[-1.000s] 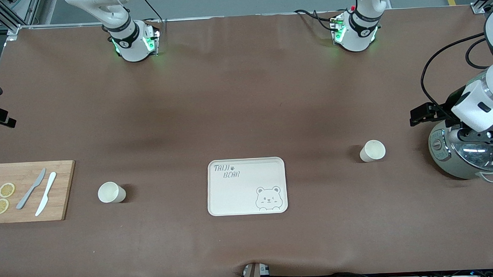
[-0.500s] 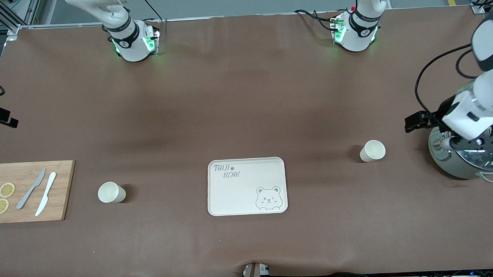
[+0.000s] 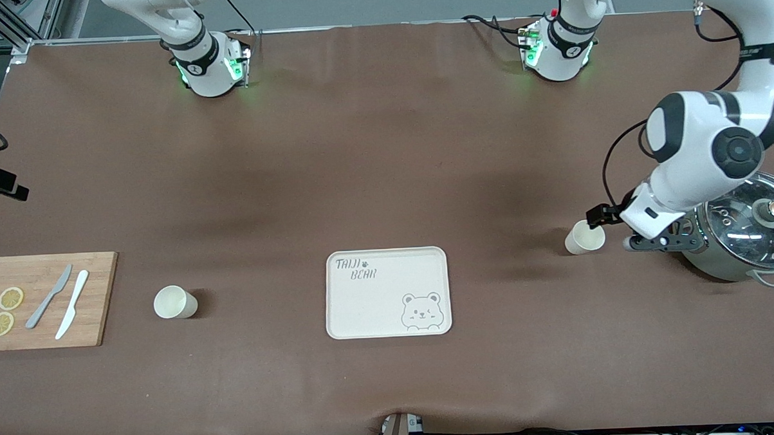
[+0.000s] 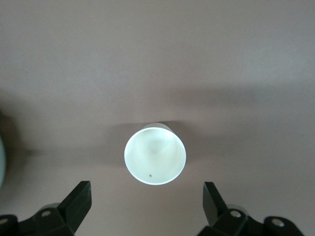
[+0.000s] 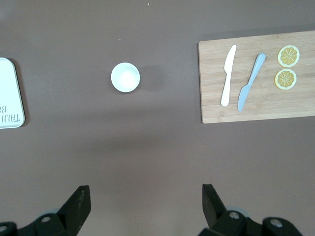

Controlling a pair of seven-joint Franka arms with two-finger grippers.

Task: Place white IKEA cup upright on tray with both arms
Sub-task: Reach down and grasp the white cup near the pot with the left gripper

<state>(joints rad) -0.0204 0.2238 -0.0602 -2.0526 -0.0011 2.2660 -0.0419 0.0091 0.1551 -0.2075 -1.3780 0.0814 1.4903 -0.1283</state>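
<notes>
Nothing placed: tray (image 3: 388, 293) bare. Left gripper (image 4: 146, 206), fingers spread wide and empty, hovers over one upright cup (image 3: 584, 237). Right gripper (image 5: 145, 210), open, empty, waits high above second cup (image 3: 174, 302).

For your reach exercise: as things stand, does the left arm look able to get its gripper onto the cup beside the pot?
Probably yes. The left gripper hangs open over that cup, which stands upright beside the pot, nothing between them.
</notes>
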